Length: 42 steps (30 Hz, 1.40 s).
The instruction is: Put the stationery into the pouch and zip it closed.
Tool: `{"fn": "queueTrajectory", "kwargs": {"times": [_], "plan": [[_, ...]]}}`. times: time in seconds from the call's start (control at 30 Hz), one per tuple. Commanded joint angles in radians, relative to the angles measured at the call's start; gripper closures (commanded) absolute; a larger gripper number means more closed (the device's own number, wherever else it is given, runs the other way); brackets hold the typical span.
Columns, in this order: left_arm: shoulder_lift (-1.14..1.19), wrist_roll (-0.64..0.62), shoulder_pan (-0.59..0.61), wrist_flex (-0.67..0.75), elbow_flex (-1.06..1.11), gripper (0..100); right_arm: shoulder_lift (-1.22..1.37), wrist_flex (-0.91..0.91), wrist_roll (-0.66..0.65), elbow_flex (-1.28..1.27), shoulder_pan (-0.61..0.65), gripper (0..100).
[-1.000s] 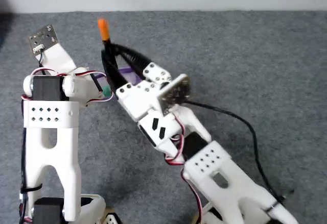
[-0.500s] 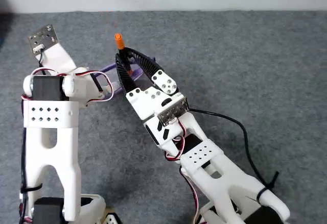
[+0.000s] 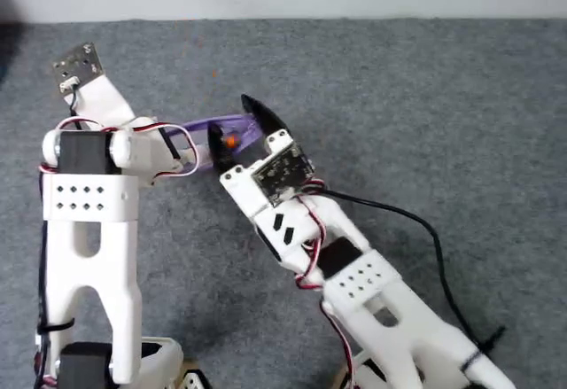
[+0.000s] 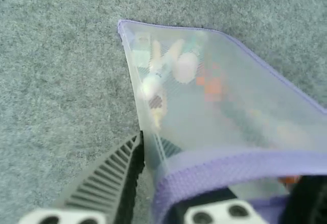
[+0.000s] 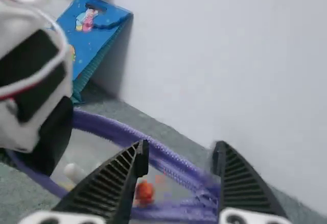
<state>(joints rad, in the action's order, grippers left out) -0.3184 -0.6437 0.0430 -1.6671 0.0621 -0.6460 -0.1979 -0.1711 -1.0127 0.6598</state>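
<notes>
The translucent pouch (image 4: pixel 219 106) with its purple zipper rim (image 3: pixel 202 128) is held up over the grey carpeted tabletop (image 3: pixel 425 97), between the two arms and toward the far side of the table. Its mouth is held open in a loop. Through its side, the left wrist view shows stationery (image 4: pixel 168 71) already inside: pale, stick-like pieces and some orange shapes, too blurred to name further. An orange piece (image 3: pixel 229 141) also sits just inside the open mouth, and it shows below the purple rim in the right wrist view (image 5: pixel 144 191).

The left gripper (image 4: pixel 204 188) is clamped on the pouch's purple rim and holds that edge up off the carpet. One ribbed black finger (image 4: pixel 115 178) lies against the outside of the pouch wall.

The right gripper (image 5: pixel 181 152) hangs just above the open mouth with its black jaws spread apart and nothing between them. In the high view it (image 3: pixel 230 116) straddles the rim right over the orange piece.

A black cable (image 3: pixel 416 216) trails from the right arm across the carpet. Beyond the pouch stands a white wall (image 5: pixel 230 55), with a blue paper bag (image 5: pixel 94 25) leaning against it.
</notes>
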Motion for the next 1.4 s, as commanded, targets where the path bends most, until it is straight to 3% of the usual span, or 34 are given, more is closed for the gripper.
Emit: {"fn": "queueTrajectory", "kwargs": {"times": [0.0, 0.2, 0.3, 0.5, 0.73, 1.37], "plan": [[-0.009, -0.008, -0.002, 0.0, -0.004, 99, -0.16, 0.154, 0.054, 0.057, -0.005, 80.6], [-0.009, -0.008, -0.002, 0.002, -0.004, 99, -0.374, 0.524, 0.063, 0.054, -0.062, 84.1], [-0.009, -0.008, -0.002, 0.006, -0.004, 99, -0.384, 0.602, 0.064, 0.018, -0.136, 84.1], [-0.008, -0.008, -0.002, 0.006, -0.004, 99, -0.383, 0.599, 0.064, -0.054, -0.17, 84.2], [-0.009, -0.008, -0.002, 0.002, -0.004, 99, -0.251, 0.41, 0.058, -0.126, -0.168, 84.3], [-0.002, -0.008, 0.0, 0.0, -0.004, 99, 0.154, 0.39, 0.06, 0.196, -0.154, 84.3]]}}
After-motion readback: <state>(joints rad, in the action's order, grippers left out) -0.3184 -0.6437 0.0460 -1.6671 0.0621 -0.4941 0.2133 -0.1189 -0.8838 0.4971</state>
